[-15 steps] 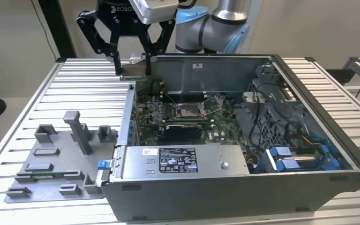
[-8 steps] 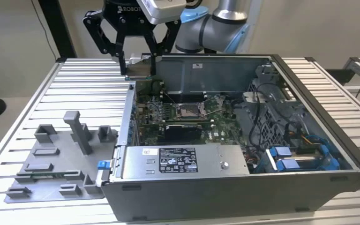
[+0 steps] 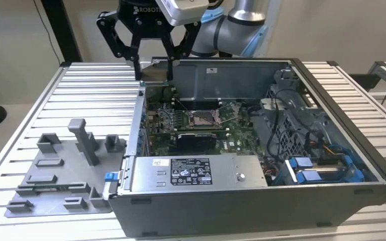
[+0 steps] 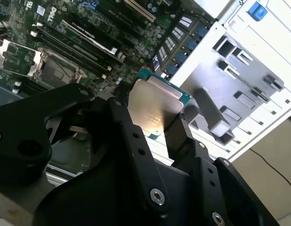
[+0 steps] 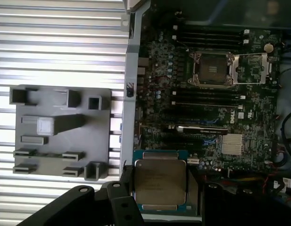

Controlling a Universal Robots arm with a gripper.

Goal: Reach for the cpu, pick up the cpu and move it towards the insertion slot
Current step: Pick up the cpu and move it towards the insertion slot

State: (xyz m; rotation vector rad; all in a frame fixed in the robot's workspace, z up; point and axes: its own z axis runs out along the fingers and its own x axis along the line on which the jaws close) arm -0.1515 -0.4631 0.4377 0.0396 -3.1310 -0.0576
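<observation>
My gripper (image 3: 154, 76) is shut on the cpu (image 3: 155, 80), which shows there as a thin greenish edge between the two black fingers. It hangs above the back corner of the open computer case (image 3: 260, 201), on the exterior view's left. In both wrist views the cpu (image 5: 159, 181) (image 4: 154, 106) is a silvery square plate with a green rim, clamped by its two sides. The insertion slot (image 3: 202, 118) (image 5: 212, 69) (image 4: 18, 59) is a silver-framed socket with a dark centre on the green board, apart from the cpu and lower than it.
A grey fixture plate (image 3: 59, 175) (image 5: 60, 132) with upright blocks lies on the ribbed table at the exterior view's left of the case. Inside the case are a power supply box (image 3: 193, 173), cables and blue drive brackets (image 3: 313, 170). The case walls stand high around the board.
</observation>
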